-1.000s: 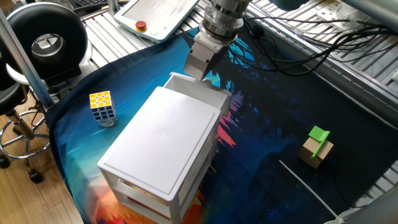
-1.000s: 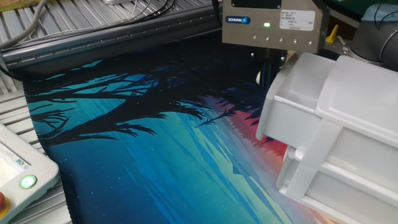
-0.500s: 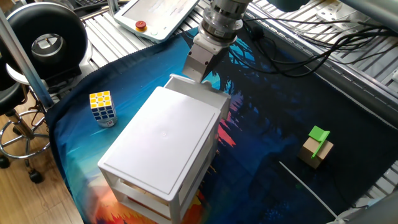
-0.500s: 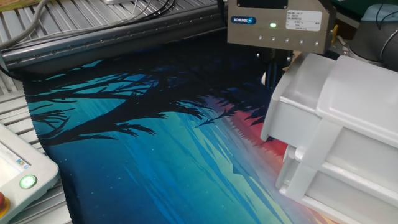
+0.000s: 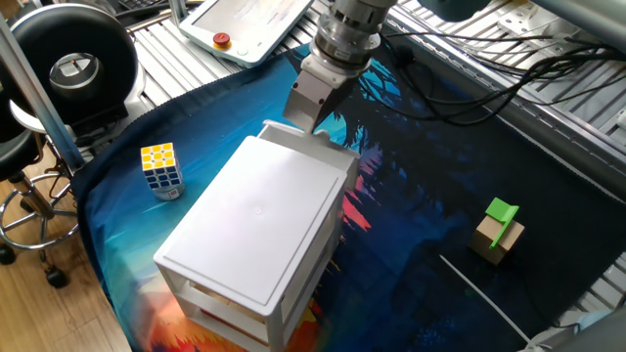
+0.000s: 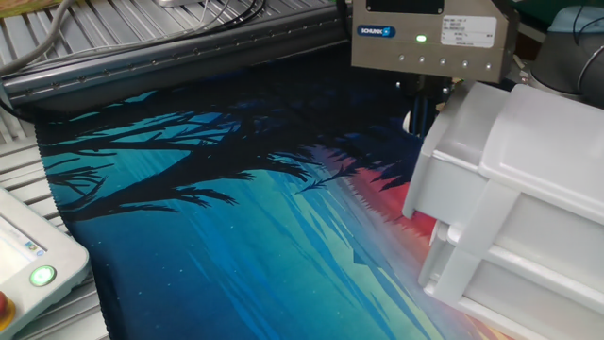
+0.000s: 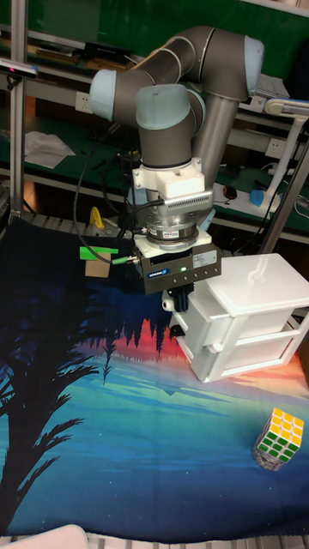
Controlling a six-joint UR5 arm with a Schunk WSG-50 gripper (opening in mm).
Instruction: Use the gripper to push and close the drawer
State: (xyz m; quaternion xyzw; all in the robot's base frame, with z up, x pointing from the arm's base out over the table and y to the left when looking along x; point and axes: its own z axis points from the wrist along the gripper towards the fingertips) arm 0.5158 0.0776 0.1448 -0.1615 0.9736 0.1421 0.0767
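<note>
Drawer [image 6: 453,156]: top tray of the white cabinet [image 5: 256,230], sticking out only a little past the cabinet front, at the end facing the arm.
Position: cabinet stands on the printed cloth [image 6: 217,217] over the desk; drawer front faces the end effector [image 6: 427,99].
End effector: dark fingers hang right at the drawer front, seemingly touching it (contact is hidden behind the grey body); the fingers are almost together, and they grip nothing.
Handling: thin moulded plastic, probably light, stiff enough to push and easy on its runners; the cabinet itself may slide on the cloth if shoved hard.
Where to press: flat on the front wall near its middle, beside the knob, square to the slide direction.
Writing: blue "SCHUNK" label [image 6: 375,30] on the end effector body, a green lamp beside it; the white sticker's small print is unreadable.
</note>
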